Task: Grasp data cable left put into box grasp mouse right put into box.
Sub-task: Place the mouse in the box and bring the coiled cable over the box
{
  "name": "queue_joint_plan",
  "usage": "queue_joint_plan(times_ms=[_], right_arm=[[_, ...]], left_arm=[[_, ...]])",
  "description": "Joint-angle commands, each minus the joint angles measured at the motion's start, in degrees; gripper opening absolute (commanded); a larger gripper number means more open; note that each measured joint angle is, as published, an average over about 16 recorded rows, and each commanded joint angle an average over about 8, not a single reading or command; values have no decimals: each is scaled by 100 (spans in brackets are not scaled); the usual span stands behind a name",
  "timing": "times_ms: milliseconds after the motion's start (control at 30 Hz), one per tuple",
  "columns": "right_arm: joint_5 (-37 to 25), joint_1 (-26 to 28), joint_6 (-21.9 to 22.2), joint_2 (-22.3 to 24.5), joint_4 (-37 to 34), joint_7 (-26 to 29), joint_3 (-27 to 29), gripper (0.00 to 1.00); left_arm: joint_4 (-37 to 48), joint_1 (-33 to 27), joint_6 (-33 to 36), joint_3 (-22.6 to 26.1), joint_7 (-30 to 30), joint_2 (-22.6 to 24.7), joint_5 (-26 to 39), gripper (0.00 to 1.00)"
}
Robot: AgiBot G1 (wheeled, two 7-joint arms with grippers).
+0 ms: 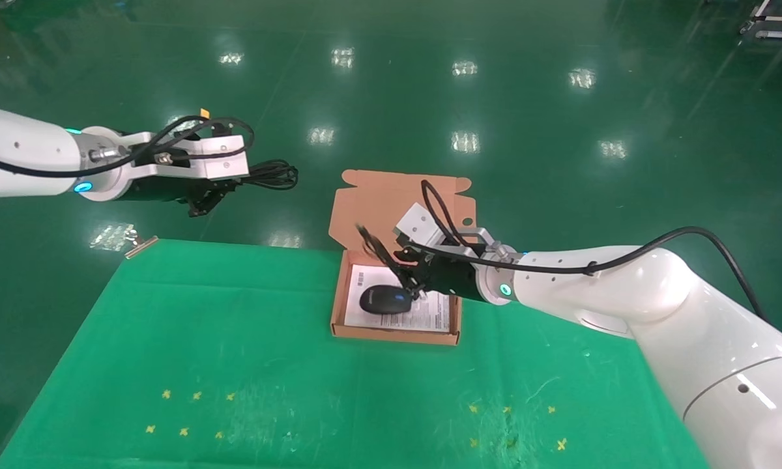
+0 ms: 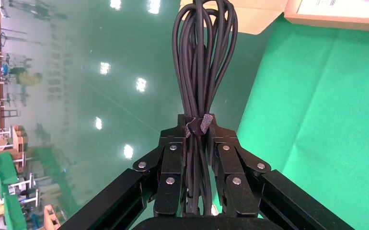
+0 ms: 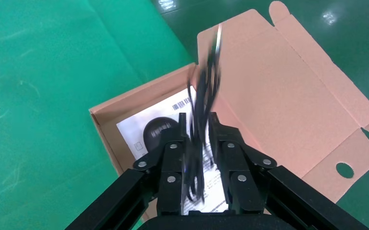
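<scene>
The left gripper (image 2: 198, 125) pinches the cable (image 2: 204, 57) (soft, light, best held mid-bundle); the right gripper (image 3: 199, 125) is letting go of the cord (image 3: 202, 96) above the mouse (image 1: 384, 300).

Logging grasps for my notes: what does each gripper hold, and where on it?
Left gripper: data cable, mid-bundle. Right gripper: just letting go of the mouse's cord, over the box.

Mouse (image 3: 159, 130) half behind right pincer (image 3: 199, 125), its cord (image 3: 204, 81) motion-blurred (plug indistinguishable), data cable (image 2: 204, 52) loop cropped
</scene>
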Motion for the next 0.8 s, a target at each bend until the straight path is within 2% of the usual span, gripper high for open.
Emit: queue_joint_plan(times_ms=[33, 467, 800], right_arm=[[12, -7, -6, 19, 20, 2, 1, 100], [144, -45, 0, 387, 384, 4, 33, 100], [181, 51, 17, 985, 727, -68, 177, 100]], left_arm=[[0, 0, 0, 0, 0, 0, 0, 0], [32, 131, -118, -5, 90, 113, -119, 0], [728, 571, -741, -49, 931, 748, -708, 0]])
